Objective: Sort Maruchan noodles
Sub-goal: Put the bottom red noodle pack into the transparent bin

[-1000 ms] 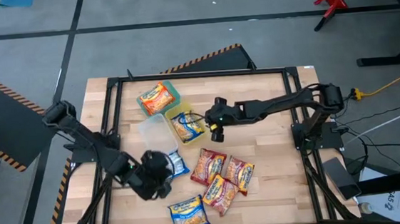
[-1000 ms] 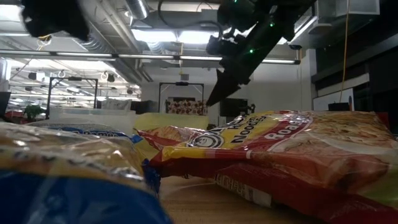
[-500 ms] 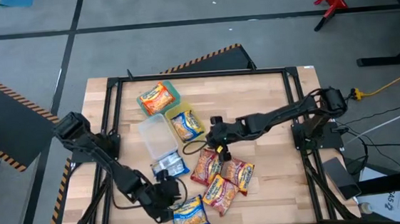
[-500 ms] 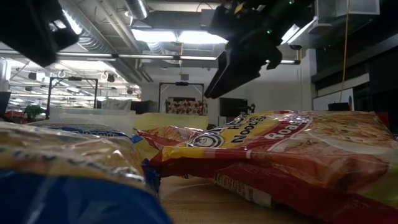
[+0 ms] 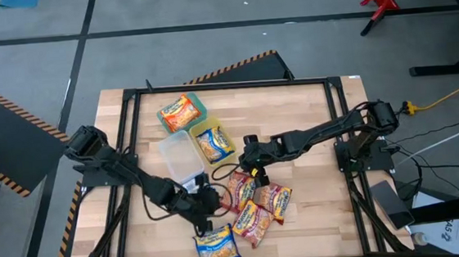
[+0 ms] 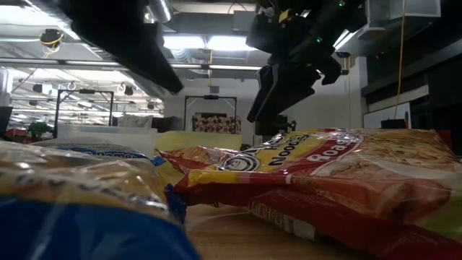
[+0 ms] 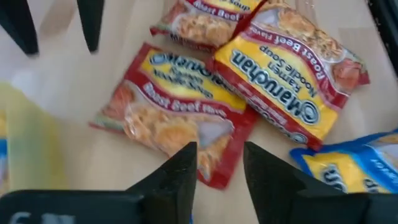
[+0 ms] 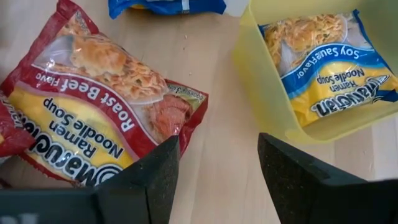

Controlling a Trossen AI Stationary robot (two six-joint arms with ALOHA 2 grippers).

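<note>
Left gripper (image 5: 208, 215), fingers spread and holding nothing, low over the wooden bench (image 5: 302, 106) beside the red-brown Roast Beef packets (image 5: 256, 204). Right gripper (image 8: 214, 165), also spread and empty, above the bare wood between one red-brown packet (image 8: 93, 121) and the yellow container (image 8: 298, 118) with a blue-and-yellow Soy Sauce packet (image 8: 326, 74) inside. Orange packet (image 5: 178, 113) in the green container (image 5: 199, 103) at the far side, another blue packet (image 5: 216, 244) near the front edge.
</note>
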